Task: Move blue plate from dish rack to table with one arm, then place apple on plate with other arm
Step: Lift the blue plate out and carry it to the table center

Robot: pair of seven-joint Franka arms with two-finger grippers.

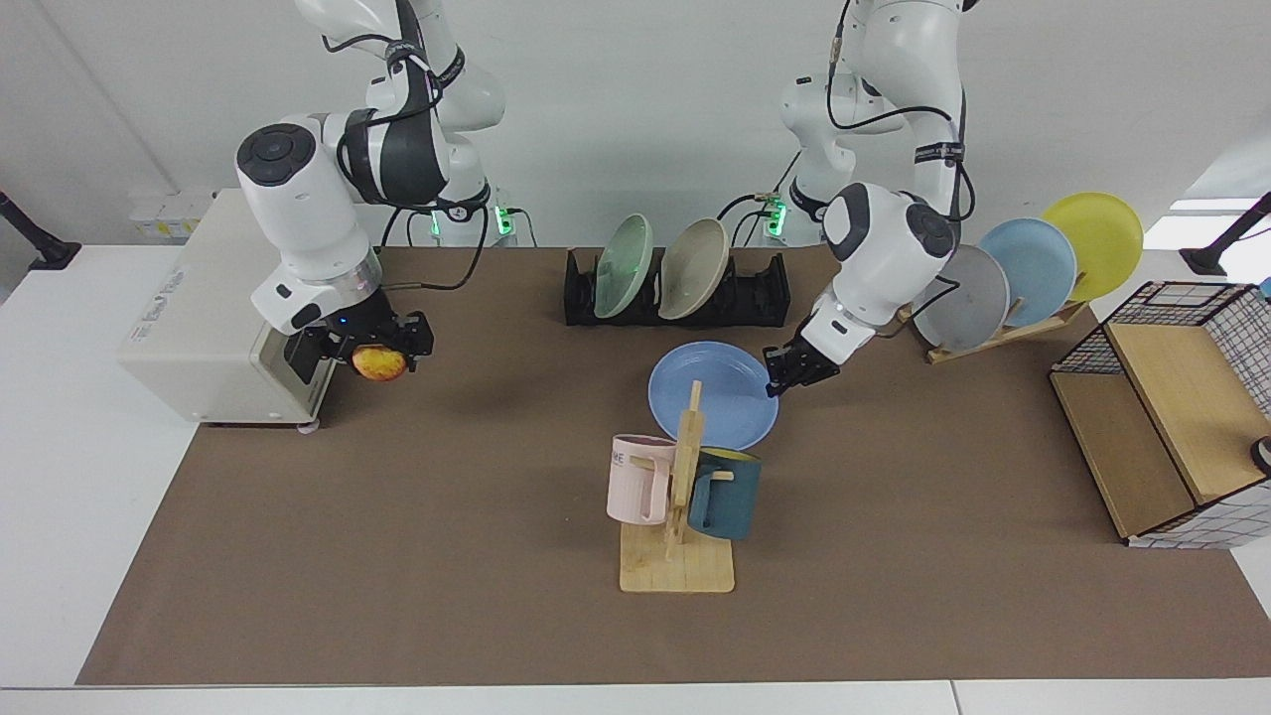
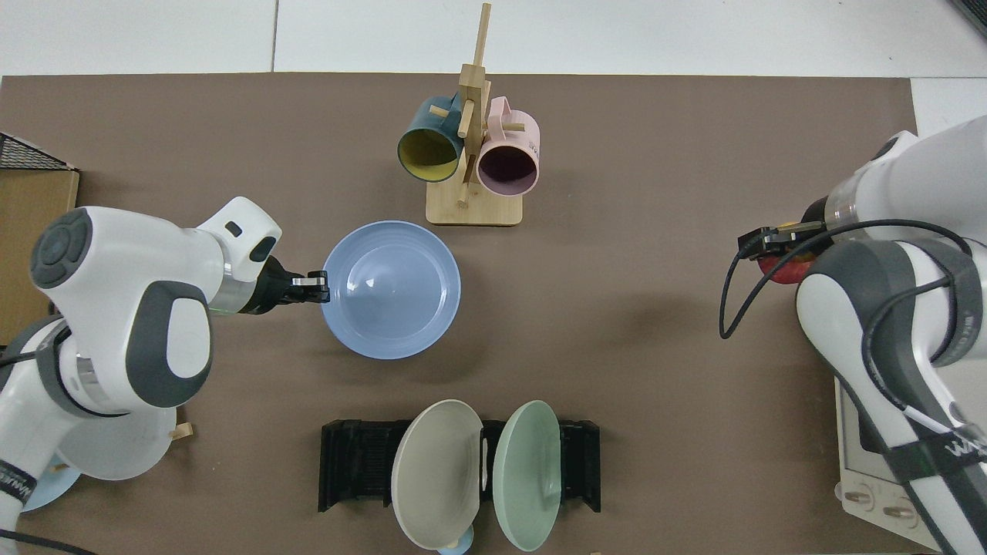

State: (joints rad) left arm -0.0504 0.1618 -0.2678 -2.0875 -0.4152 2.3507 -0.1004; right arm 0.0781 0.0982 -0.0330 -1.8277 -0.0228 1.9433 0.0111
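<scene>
The blue plate [image 1: 720, 392] [image 2: 392, 289] lies almost flat, low over the brown mat of the table [image 1: 397, 516], just behind the mug stand; whether it touches the mat I cannot tell. My left gripper [image 1: 777, 382] [image 2: 318, 287] is shut on the plate's rim, on the side towards the wooden plate stand. The black dish rack [image 1: 760, 293] [image 2: 355, 462] behind it holds a green plate and a beige plate. My right gripper [image 1: 382, 356] [image 2: 775, 258] hangs beside the white appliance, shut on the red and yellow apple [image 1: 377, 365] [image 2: 780, 271], clear above the mat.
A wooden mug stand [image 1: 677, 556] with a pink mug and a dark blue mug stands right in front of the plate. A wooden stand [image 1: 1003, 333] holds grey, sky-blue and yellow plates. A white appliance [image 1: 199, 318] and a wire-and-wood shelf [image 1: 1162, 417] sit at the two ends.
</scene>
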